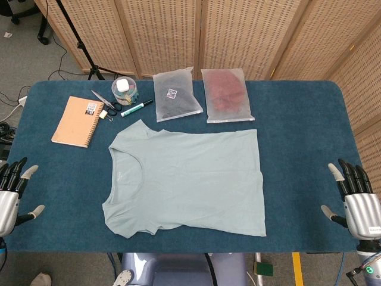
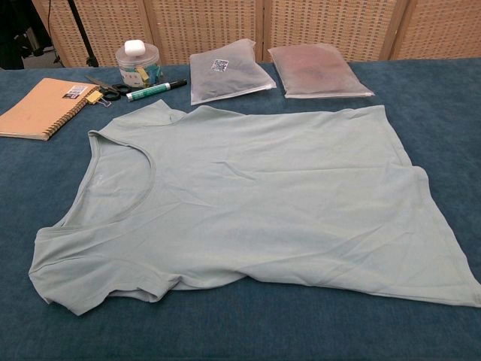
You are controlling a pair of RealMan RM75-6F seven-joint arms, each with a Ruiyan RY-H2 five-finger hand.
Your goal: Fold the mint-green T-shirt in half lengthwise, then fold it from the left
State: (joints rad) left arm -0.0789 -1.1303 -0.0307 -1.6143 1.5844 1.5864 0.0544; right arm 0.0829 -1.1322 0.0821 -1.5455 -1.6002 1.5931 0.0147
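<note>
The mint-green T-shirt [image 1: 187, 179] lies flat and unfolded on the blue table, neckline to the left and hem to the right; in the chest view the T-shirt [image 2: 248, 203] fills most of the frame. My left hand [image 1: 12, 190] hovers at the table's left edge with its fingers spread and nothing in it. At the right edge my right hand [image 1: 354, 196] is likewise spread and holds nothing. Both hands are well clear of the shirt. Neither hand shows in the chest view.
Along the far edge lie an orange spiral notebook [image 1: 76, 121], scissors [image 1: 104, 106], a clear jar [image 1: 125, 90], a green marker [image 1: 137, 108], and two plastic bags, one with dark cloth [image 1: 174, 93] and one with red cloth [image 1: 226, 95]. Wicker screens stand behind the table [image 1: 297, 137].
</note>
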